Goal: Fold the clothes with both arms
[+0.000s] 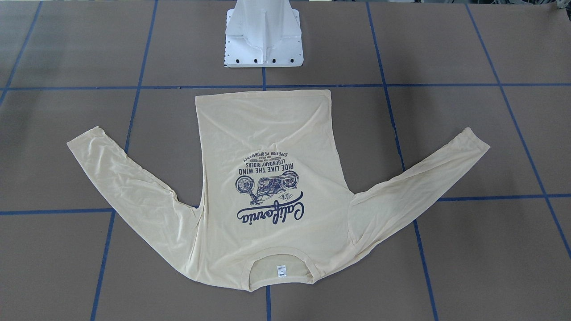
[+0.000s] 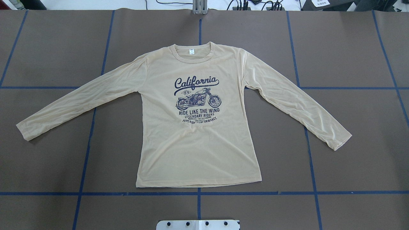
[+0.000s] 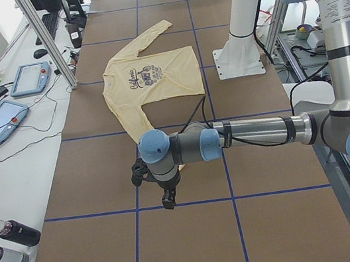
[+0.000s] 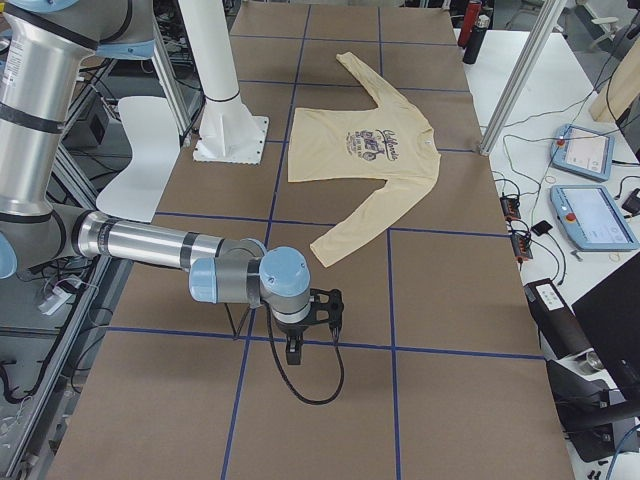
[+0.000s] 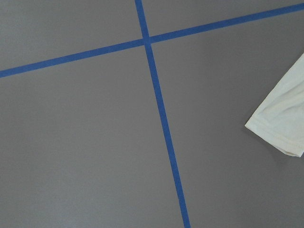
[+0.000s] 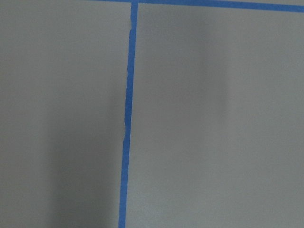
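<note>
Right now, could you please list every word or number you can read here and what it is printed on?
"California": shirt chest, navy script.
"RIDE LIKE THE WIND": same shirt, under the motorcycle.
"LEGENDARY RIDERS": next line.
"SUPERIOR PERFORMANCE": bottom arc.
Badge number, tiny banner line, neck tag: too small to read.

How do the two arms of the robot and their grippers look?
Both are silver-grey metal tubes with light blue round joint caps. The left arm ends in a black two-finger gripper; the right arm has the same black gripper, with a thin black cable looping beside it.
</note>
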You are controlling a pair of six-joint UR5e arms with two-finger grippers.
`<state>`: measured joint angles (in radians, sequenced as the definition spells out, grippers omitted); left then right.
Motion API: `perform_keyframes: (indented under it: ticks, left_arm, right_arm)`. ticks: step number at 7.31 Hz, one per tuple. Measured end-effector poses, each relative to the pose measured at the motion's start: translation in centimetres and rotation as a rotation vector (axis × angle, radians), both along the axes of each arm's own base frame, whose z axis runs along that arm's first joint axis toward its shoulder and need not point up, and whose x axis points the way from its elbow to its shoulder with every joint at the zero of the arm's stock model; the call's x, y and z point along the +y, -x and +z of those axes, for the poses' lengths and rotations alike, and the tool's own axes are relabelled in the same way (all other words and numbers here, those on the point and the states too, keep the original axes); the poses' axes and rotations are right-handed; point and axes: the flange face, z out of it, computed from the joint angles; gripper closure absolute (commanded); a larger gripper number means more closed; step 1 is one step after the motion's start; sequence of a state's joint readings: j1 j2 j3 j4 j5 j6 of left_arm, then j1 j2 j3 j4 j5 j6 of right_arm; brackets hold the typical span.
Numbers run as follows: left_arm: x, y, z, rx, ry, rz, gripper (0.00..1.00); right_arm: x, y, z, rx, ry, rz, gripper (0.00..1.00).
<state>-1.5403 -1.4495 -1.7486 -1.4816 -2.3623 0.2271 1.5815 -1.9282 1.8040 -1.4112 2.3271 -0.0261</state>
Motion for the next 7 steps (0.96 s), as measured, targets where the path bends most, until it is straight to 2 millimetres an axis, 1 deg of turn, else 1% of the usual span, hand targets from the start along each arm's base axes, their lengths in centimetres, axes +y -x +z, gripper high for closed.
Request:
perform_keyframes:
  ticks: [3, 4, 7]
  left_arm:
    - [-0.2, 0.0, -0.4, -0.001, -0.034, 0.001, 0.00]
    - [-0.4, 0.0, -0.9, -0.002, -0.067, 0.001, 0.00]
    - [-1.1, 0.1, -3.1, -0.011, -0.180, -0.006, 0.00]
  right_arm:
    - [-0.1, 0.0, 0.0, 0.002, 0.000, 0.000, 0.00]
    - [-0.2, 0.0, -0.1, 0.003, -0.004, 0.001, 0.00]
    - [-0.7, 0.0, -0.8, 0.000, -0.022, -0.001, 0.00]
